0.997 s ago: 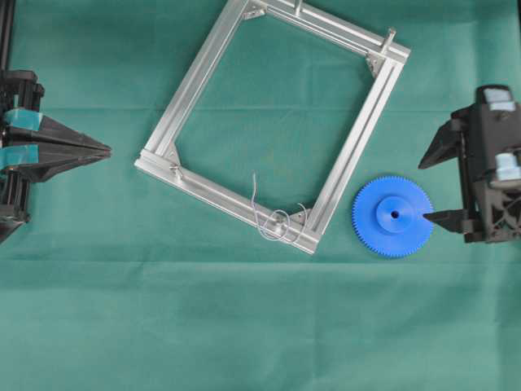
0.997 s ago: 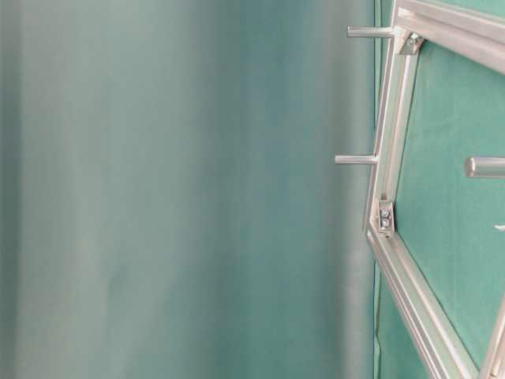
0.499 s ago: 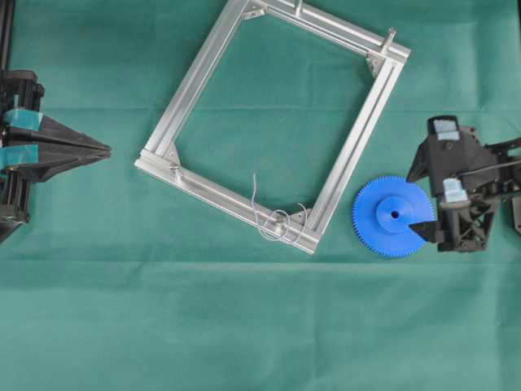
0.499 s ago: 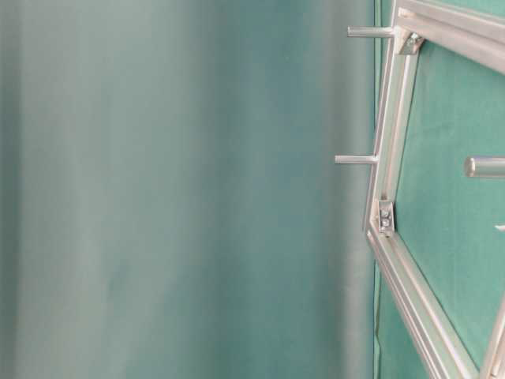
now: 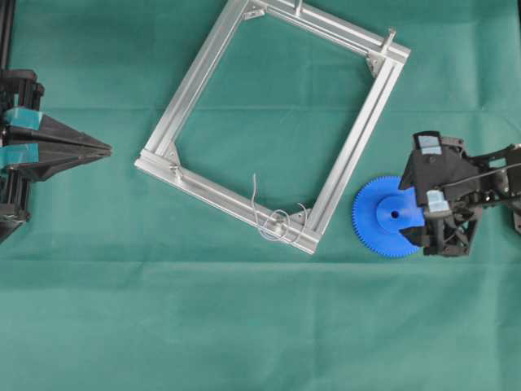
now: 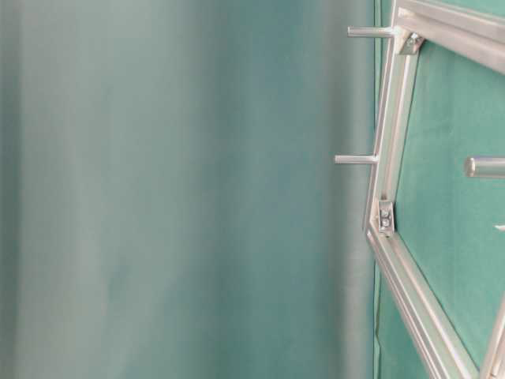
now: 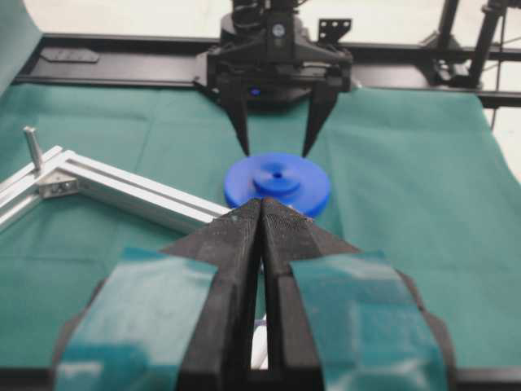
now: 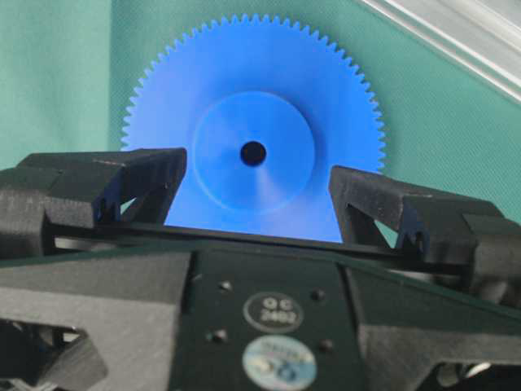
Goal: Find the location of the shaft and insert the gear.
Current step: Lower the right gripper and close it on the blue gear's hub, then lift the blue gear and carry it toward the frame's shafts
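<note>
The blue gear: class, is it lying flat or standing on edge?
Flat. The gear lies hub-up on the green cloth, part of its toothed circle and centre hole showing from overhead.

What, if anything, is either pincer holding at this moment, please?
Nothing. The right pincer stands open over the blue gear without gripping it; the left pincer is shut, empty.

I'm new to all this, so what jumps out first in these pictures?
The bright blue gear lying flat on the green cloth, with the right pincer open over its right side. Left of it, a tilted silver frame carries a small wired shaft at its bottom corner.
</note>
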